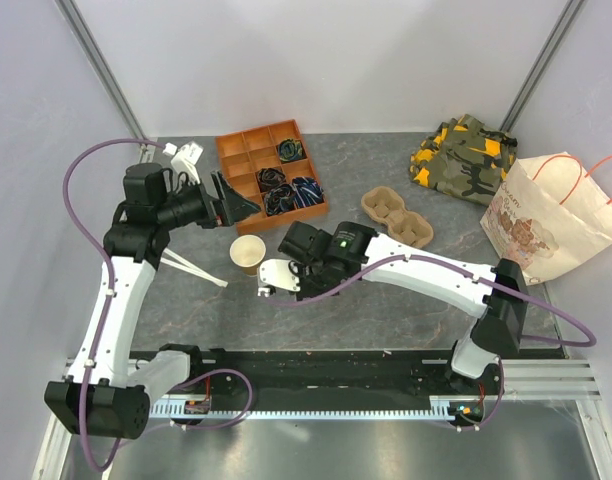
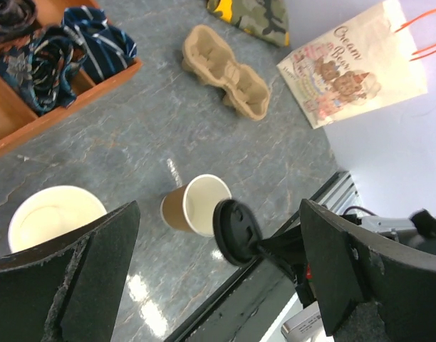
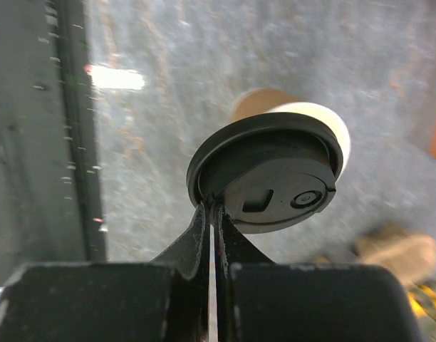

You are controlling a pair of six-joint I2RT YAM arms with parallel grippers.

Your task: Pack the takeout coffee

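The takeout coffee is in two parts. Its tan paper cup stands open on the grey table near the front rail, and it also shows behind the lid in the right wrist view. Its round black lid hangs just beside the cup's mouth. My right gripper is shut on the lid's rim. In the top view the right wrist hides this cup. My left gripper hovers to the back left with its jaws wide open and nothing between them.
Another lidless tan cup with a cream inside stands under the left gripper. The pulp cup carrier lies mid-table. A printed paper bag and camouflage cloth are at the right. The wooden compartment tray is at the back.
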